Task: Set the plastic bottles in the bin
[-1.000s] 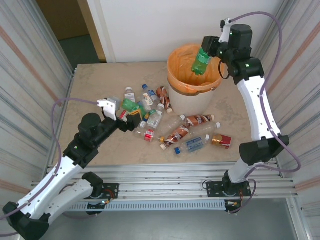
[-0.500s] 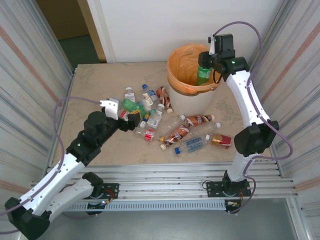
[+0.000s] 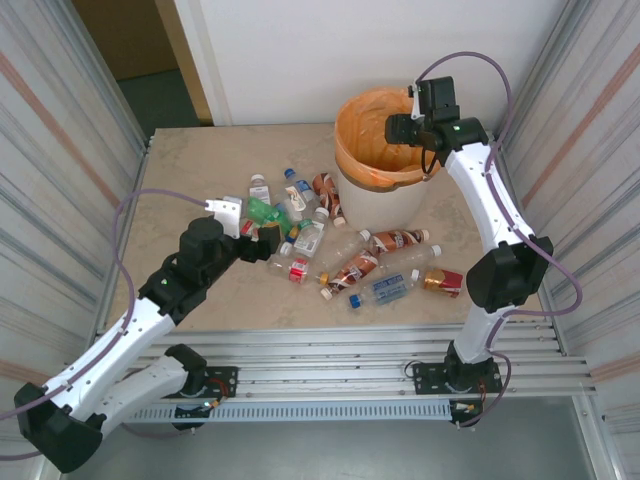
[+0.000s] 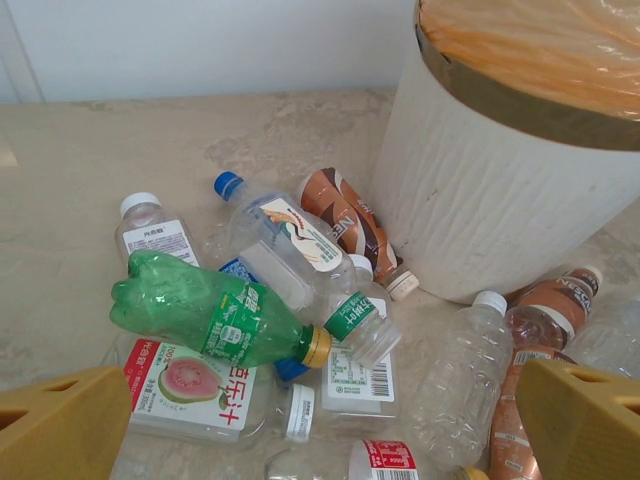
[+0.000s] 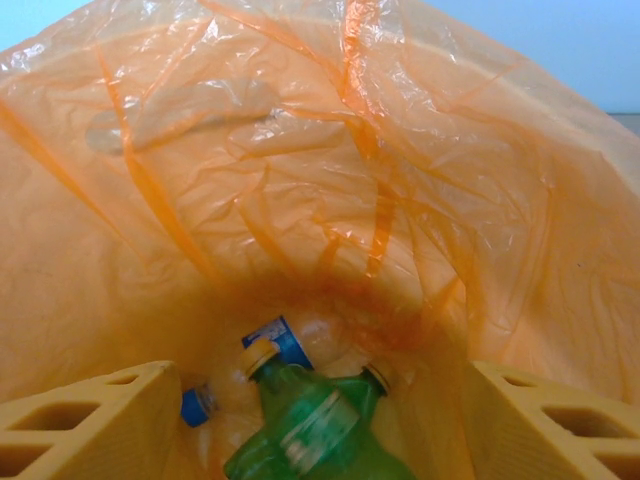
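Note:
Several plastic bottles point(image 3: 352, 268) lie scattered on the table in front of the bin point(image 3: 347, 160), a cream bucket lined with an orange bag. My left gripper point(image 3: 250, 232) hovers open over the left of the pile. Between its yellow fingers point(image 4: 60, 425) lie a green bottle point(image 4: 210, 315) and clear labelled ones. My right gripper point(image 3: 398, 128) is above the bin's mouth, open and holding nothing. Looking down past its fingers point(image 5: 90, 420), a blurred green bottle point(image 5: 310, 430) lies at the bottom of the orange bag point(image 5: 330, 170), beside a blue-labelled clear bottle point(image 5: 290, 345).
Corrugated walls close in the table point(image 3: 200, 170) on both sides. The bin's ribbed wall point(image 4: 500, 200) stands just right of the pile, with brown-labelled bottles point(image 4: 350, 225) against its foot. A small red-labelled bottle point(image 3: 441, 281) lies farthest right.
My right gripper lowered over the bin and opened. The green bottle it held is gone from its jaws and lies inside the bin. My left arm edged forward over the pile.

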